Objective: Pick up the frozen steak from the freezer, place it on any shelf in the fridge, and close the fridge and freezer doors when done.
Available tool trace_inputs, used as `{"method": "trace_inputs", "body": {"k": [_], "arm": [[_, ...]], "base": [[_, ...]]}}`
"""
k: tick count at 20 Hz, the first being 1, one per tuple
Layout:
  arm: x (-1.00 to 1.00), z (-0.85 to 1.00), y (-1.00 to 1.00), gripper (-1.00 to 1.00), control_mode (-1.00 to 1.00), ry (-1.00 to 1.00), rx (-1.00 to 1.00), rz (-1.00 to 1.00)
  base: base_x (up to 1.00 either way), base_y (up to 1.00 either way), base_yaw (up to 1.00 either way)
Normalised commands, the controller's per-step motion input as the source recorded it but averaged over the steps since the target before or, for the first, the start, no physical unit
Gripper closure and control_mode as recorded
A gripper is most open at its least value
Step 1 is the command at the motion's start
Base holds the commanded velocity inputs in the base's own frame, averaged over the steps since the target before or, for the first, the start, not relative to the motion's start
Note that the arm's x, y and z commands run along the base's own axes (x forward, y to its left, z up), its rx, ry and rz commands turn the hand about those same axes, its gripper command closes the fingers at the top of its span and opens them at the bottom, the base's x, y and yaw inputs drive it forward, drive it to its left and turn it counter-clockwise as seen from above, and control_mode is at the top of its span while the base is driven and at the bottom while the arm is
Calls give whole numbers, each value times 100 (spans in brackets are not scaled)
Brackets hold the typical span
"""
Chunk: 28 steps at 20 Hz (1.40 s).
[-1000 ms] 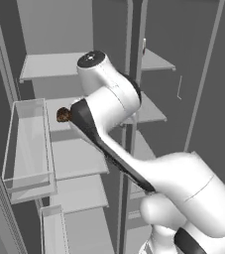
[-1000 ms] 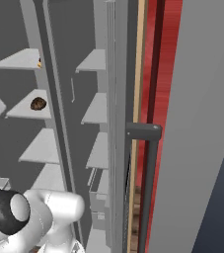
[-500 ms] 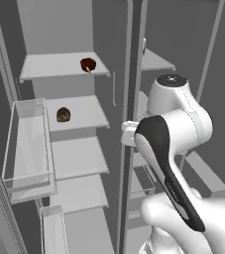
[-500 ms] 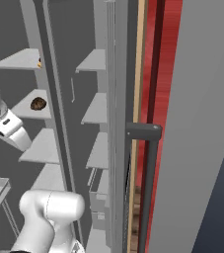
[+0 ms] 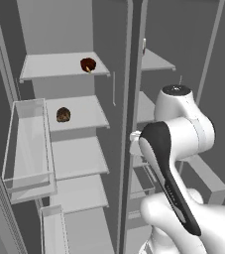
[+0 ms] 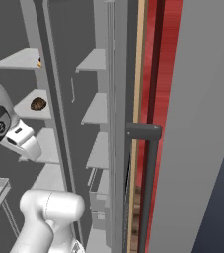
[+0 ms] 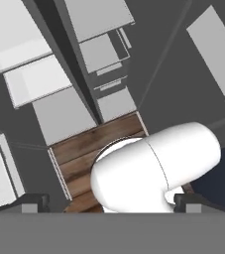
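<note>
the white arm's two-finger gripper (image 7: 111, 202) points down at the floor by the cabinet's foot, its dark tips spread wide with nothing between them, probably because the carrying is done. beside the arm a tall grey door panel (image 6: 197, 123) with a long dark bar handle (image 6: 144, 173) stands open, so closing looks like the next job. farther in, the small flattish dark red-brown frozen steak (image 5: 88, 64) lies on the second wide pale grey shelf (image 5: 49, 67) from the top of the wider grey fridge compartment (image 5: 59, 30), well above and left of the gripper.
</note>
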Motion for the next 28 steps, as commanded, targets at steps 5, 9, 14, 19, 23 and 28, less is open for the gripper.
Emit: {"method": "trace_inputs", "body": {"k": [5,9,14,19,23,28], "arm": [[1,0,-14,-100,-100,2,0,18],[0,0,-1,-100,-100,0,-1,5],[0,0,0,-100,-100,0,0,0],[-1,0,0,-100,100,0,0,0],[0,0,0,-100,100,0,0,0],[0,0,0,-100,100,0,0,0]], "base": [[0,0,0],[0,0,0],[0,0,0],[0,5,0],[0,28,0],[0,30,0]]}}
